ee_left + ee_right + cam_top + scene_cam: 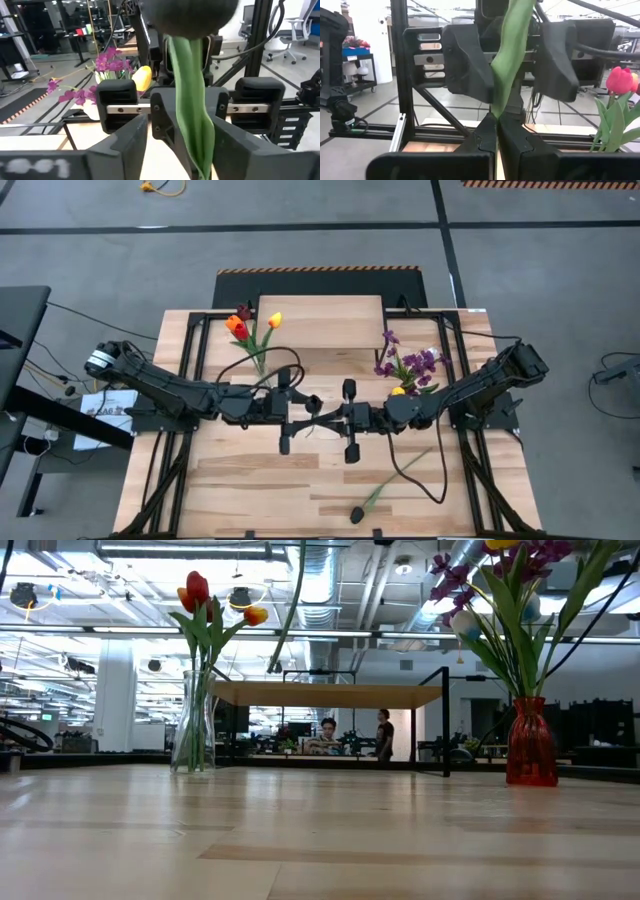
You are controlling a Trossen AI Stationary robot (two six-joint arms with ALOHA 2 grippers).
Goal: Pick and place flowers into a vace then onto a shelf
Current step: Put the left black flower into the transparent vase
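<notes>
A flower with a dark head (190,12) and a long green leaf and stem (192,115) stands upright in the air over the table's middle (322,412). My right gripper (497,120) is shut on it. My left gripper (181,122) faces it from the table's left, open, one finger on either side of the leaf (507,55), higher up than the right gripper's hold. The stem's lower end (292,610) hangs clear of the table. The light-wood shelf (320,320) stands at the far middle. My right gripper pinches the flower's green stem and leaf (499,102) between its two fingers, below the head. The fingers (482,137) come in level from the table's right and lie across the stem. The flower stands upright, lifted clear, with its lower stem hanging below.
A clear glass vase (258,358) with red, orange and yellow tulips stands left of the shelf. A red vase (531,743) with purple sprigs (410,365) stands to the shelf's right. Another dark-headed flower (368,502) lies on the table near its front edge.
</notes>
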